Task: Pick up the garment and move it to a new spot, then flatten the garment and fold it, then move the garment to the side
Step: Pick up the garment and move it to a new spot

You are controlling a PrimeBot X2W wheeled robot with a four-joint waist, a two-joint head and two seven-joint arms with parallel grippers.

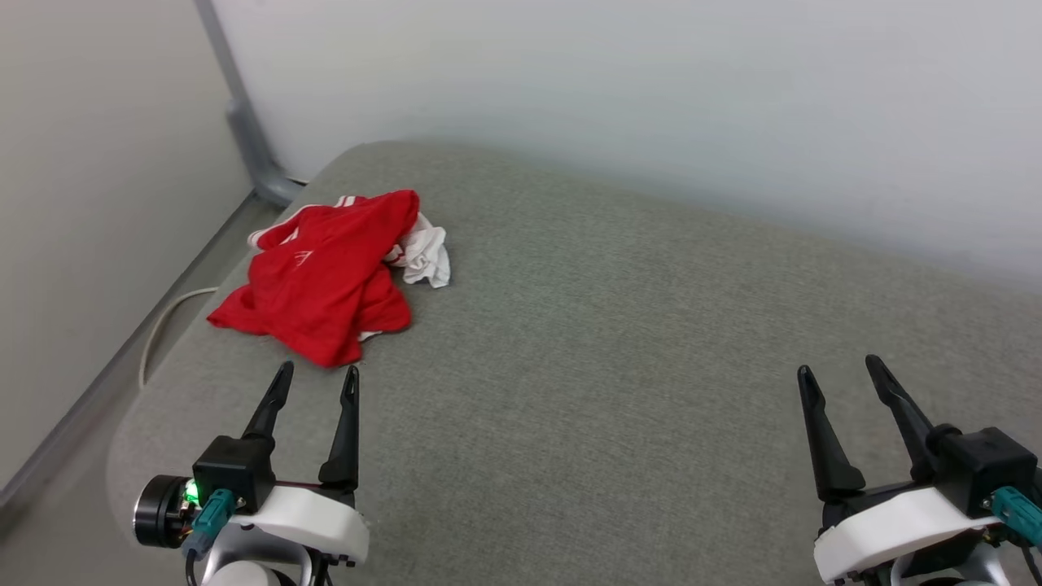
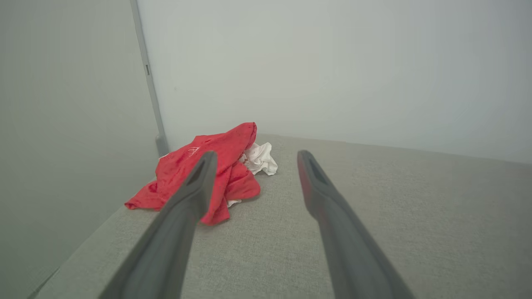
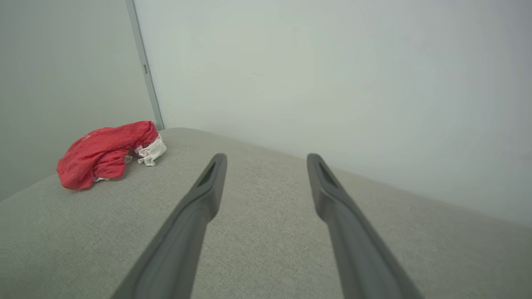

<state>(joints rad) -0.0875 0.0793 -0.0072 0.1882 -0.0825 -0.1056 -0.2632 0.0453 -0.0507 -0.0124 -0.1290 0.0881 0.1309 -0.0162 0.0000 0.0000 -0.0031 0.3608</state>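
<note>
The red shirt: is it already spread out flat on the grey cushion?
No, the red shirt lies bunched in a crumpled heap near the far left corner of the grey cushion.

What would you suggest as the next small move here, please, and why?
Probably ease the left gripper forward and down onto the near edge of the crumpled bright red jersey shirt with white sleeves. Its jaws stand open and empty just short of the shirt, which lies bunched at the left of the grey fabric surface, while the right gripper is far off.
</note>
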